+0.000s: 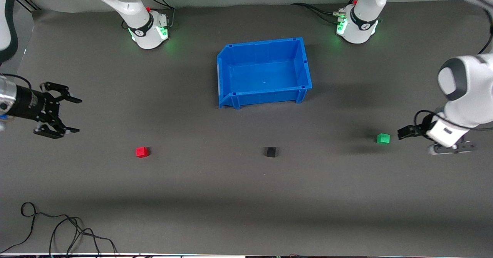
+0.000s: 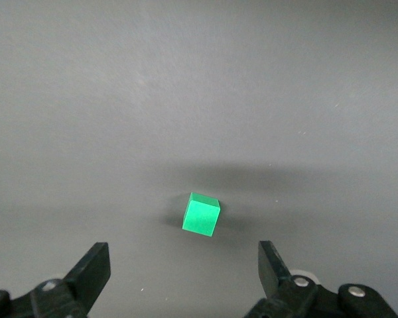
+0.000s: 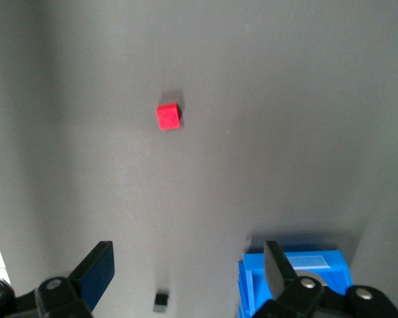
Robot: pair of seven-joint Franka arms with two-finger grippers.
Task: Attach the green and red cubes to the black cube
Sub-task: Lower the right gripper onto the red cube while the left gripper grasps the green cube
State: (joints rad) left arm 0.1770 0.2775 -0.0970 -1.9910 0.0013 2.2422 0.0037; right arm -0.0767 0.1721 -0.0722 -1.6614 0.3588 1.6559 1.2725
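Note:
The red cube [image 1: 142, 152], the black cube [image 1: 271, 151] and the green cube [image 1: 383, 138] lie apart in a row on the dark table. The black cube is in the middle. My left gripper [image 1: 402, 133] is open and well above the table near the green cube, at the left arm's end. In the left wrist view the green cube [image 2: 201, 214] lies just ahead of the gripper [image 2: 184, 265], not between the fingers. My right gripper [image 1: 77, 115] is open and empty over the table at the right arm's end. The right wrist view shows the gripper [image 3: 188, 262], the red cube [image 3: 168, 116] and the black cube [image 3: 161, 300].
An empty blue bin [image 1: 264, 71] stands farther from the front camera than the cubes, between the two arm bases; it also shows in the right wrist view [image 3: 292, 278]. Loose cables [image 1: 57, 231] lie near the table's front edge at the right arm's end.

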